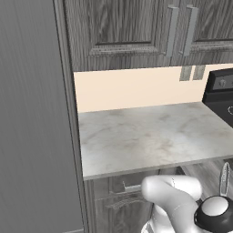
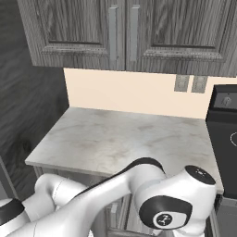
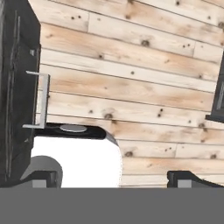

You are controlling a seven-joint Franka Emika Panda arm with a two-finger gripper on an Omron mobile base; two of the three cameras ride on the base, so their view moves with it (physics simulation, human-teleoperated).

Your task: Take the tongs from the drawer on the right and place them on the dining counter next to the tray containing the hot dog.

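Observation:
My gripper [image 3: 113, 178] is open, and its two dark fingertips [image 3: 43, 178] stand wide apart with nothing between them. It points down at a pale plank floor [image 3: 144, 87]. At the left of the hand view stands a dark grey wood-grain front [image 3: 15, 87] with a silvery bar handle [image 3: 38, 100], pulled open. I cannot tell if this is the drawer. In the left base view a shallow drawer front [image 1: 119, 185] sits shut under the worktop, just left of my arm [image 1: 175, 200]. The tongs show in the open drawer, at the right edge of the left base view. The dining counter and the tray are out of view.
A narrow wall-side marble worktop [image 1: 150, 134] lies ahead under dark upper cabinets [image 2: 129, 32]. A black stove [image 2: 224, 134] adjoins it on the right and a tall grey panel [image 1: 36, 113] stands on the left. The silvery tongs show low beside the stove.

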